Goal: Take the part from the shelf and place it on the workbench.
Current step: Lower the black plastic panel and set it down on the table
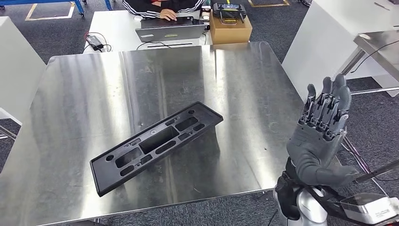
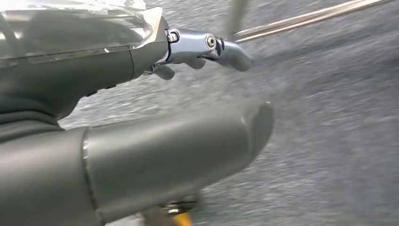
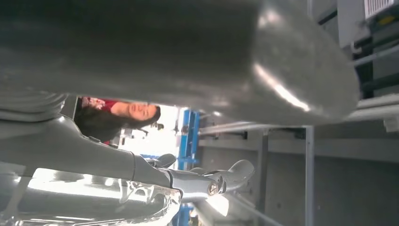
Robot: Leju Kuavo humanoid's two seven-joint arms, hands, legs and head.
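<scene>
The long black plastic part with cut-out slots [image 1: 155,146] is laid diagonally on the steel workbench [image 1: 84,94], toward its front. Behind the workbench, an open grey laptop [image 1: 169,30] is placed left of a brown cardboard box [image 1: 230,29].

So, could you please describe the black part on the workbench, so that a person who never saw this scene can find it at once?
Start at the big shiny steel workbench in the head view. Lying flat on its near half, slightly left of centre and set diagonally, is the black plastic part. It is a long, flat rectangular frame with slots and holes cut through it, and it is the one thing resting on that steel top.
</scene>
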